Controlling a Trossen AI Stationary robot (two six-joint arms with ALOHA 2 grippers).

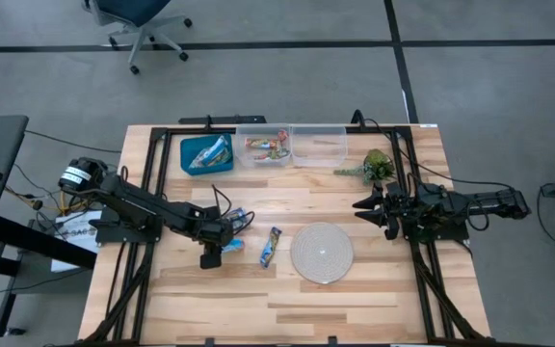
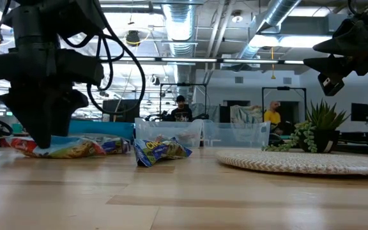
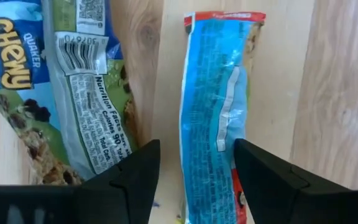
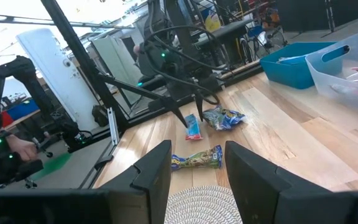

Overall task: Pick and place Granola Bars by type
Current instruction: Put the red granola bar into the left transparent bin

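Observation:
In the left wrist view a granola bar in a blue wrapper with red ends (image 3: pixel 213 112) lies flat on the wood. My left gripper (image 3: pixel 196 152) is open and points down, one finger on each side of its near end. A second bar with a "Chewy" label (image 3: pixel 61 87) lies just beside it. A third bar (image 1: pixel 271 247) lies between my left gripper (image 1: pixel 222 241) and the round mat. My right gripper (image 1: pixel 369 205) waits open at the table's right, held level above the wood.
At the far edge stand a blue bin (image 1: pixel 205 152) holding bars, a clear bin (image 1: pixel 266 146) holding multicoloured bars, and a second clear bin (image 1: pixel 319 145). A green plant sprig (image 1: pixel 374 166) lies at the far right. The round woven mat (image 1: pixel 321 253) lies centre-right.

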